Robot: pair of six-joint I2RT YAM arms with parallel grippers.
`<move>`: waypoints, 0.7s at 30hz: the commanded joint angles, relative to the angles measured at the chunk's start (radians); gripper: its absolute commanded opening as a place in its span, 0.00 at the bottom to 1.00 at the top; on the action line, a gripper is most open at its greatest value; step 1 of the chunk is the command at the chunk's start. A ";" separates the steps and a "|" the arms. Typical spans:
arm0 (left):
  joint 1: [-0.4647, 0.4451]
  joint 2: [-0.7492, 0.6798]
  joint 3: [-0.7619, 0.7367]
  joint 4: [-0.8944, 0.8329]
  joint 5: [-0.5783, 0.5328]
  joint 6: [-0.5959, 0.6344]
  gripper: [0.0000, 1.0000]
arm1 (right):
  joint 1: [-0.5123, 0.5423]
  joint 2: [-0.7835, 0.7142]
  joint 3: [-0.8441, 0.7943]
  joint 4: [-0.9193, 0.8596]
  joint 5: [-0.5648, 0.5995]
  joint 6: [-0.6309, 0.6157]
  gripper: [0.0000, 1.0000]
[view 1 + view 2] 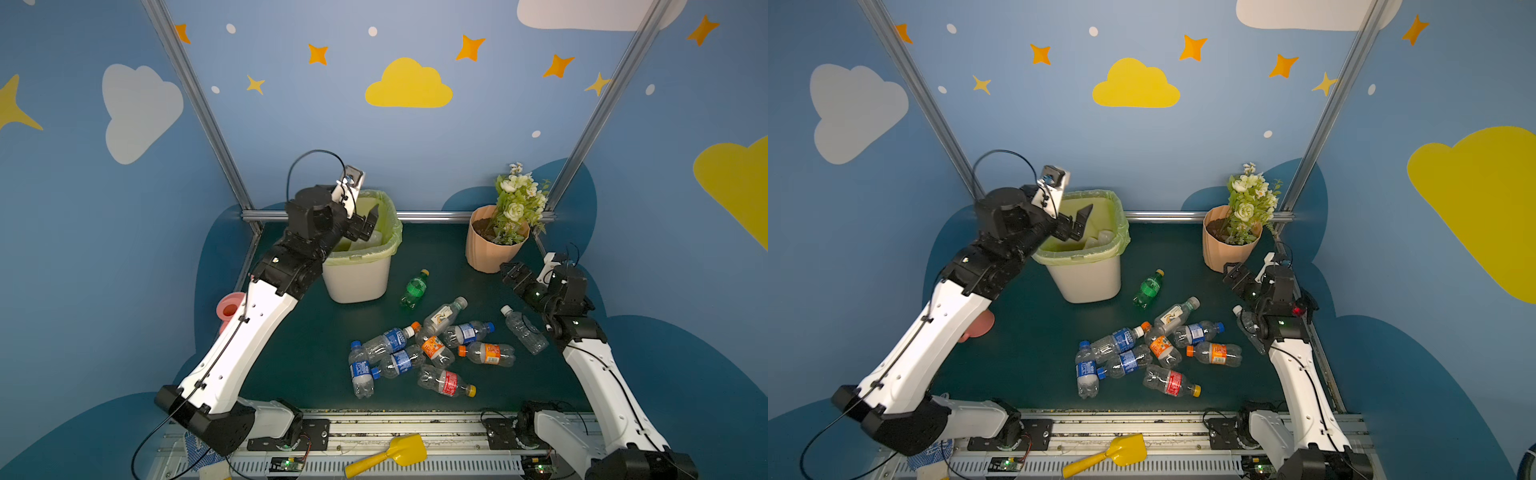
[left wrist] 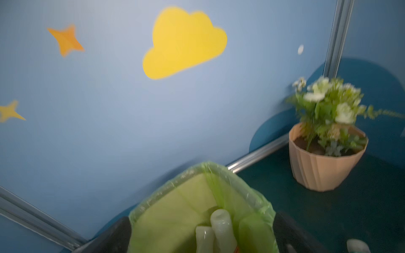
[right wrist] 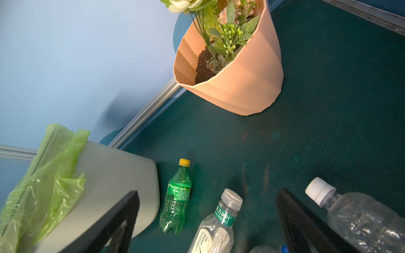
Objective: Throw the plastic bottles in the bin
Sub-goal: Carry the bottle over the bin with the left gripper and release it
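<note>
10 btls [image 1: 434,347] on tbl [image 1: 316,345], 2 in bin [image 1: 357,280].

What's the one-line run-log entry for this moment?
left end effector: open over bin | right end effector: open, empty | in bin: white bottles | on table: bottle pile, green bottle

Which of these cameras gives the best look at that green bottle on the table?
The right wrist view: the green bottle is close, whole, its yellow cap and label clear. Both top views show it small, lying near the bin. The left wrist view misses it.
</note>
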 commanded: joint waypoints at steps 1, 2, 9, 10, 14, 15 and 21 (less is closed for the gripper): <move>-0.011 -0.094 0.080 0.054 -0.003 0.031 1.00 | -0.003 -0.020 -0.001 -0.006 0.005 -0.004 0.97; -0.016 -0.104 0.079 0.058 -0.007 0.035 1.00 | -0.003 -0.022 -0.004 -0.008 0.006 -0.003 0.97; -0.022 -0.186 -0.087 0.112 -0.031 -0.007 1.00 | -0.003 -0.032 -0.001 -0.036 0.027 -0.002 0.97; -0.022 -0.191 -0.107 0.103 -0.031 -0.019 1.00 | -0.003 -0.028 0.002 -0.048 0.030 0.001 0.97; -0.024 -0.218 -0.194 0.080 -0.027 -0.068 1.00 | -0.003 0.003 0.018 -0.098 0.017 0.013 0.96; -0.026 -0.229 -0.225 0.076 -0.027 -0.082 1.00 | -0.003 0.021 0.028 -0.115 -0.003 0.019 0.96; -0.066 -0.284 -0.383 0.047 -0.080 -0.121 1.00 | 0.090 0.166 0.077 -0.217 -0.044 0.054 0.94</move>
